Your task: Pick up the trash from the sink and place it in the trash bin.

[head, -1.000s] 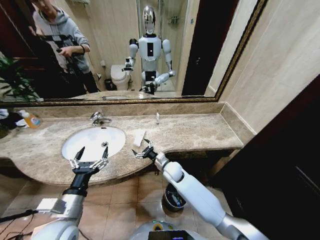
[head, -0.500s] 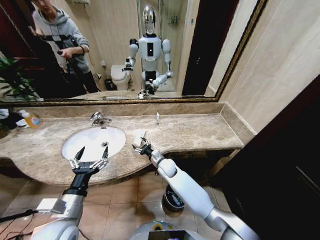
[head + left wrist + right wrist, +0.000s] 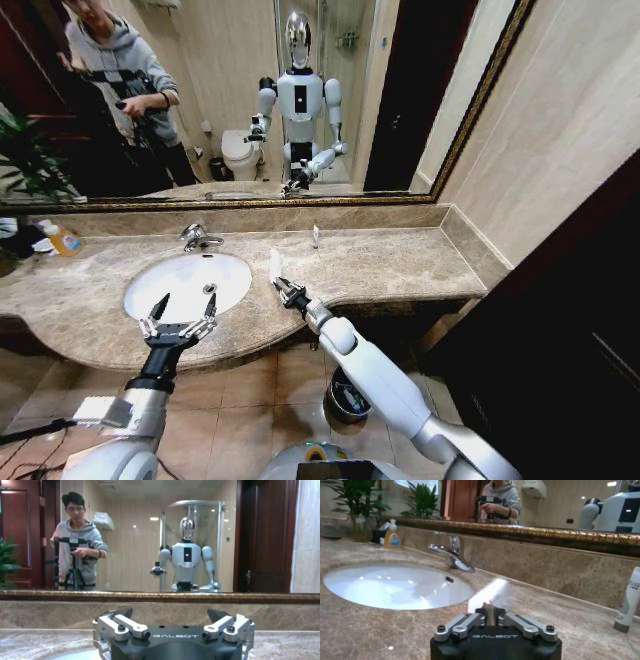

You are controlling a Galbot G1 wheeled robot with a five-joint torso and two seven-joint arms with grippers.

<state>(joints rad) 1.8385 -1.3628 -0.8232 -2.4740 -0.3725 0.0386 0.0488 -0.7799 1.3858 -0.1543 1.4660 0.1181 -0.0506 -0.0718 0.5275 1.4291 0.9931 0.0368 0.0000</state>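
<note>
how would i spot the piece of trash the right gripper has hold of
Start at the white sink and look just past its rim on the right side, on the marble counter. There the right gripper is shut on a flat white bar, tilted up off the counter. The other white item nearby, a slim tube, stands upright by the wall.

Warm, even indoor light fills the room, bright on the pale wall tiles and dimmer toward the dark door at right. The head view bows straight lines: the mirror frame [image 3: 250,203] curves and tilts toward the edges. Small highlights gleam on the white sink [image 3: 188,284], the chrome faucet [image 3: 451,556] and the polished marble counter [image 3: 390,265]. In the right wrist view the flat white bar [image 3: 490,596] is smeared and out of focus, while the basin behind stays sharp.
</note>
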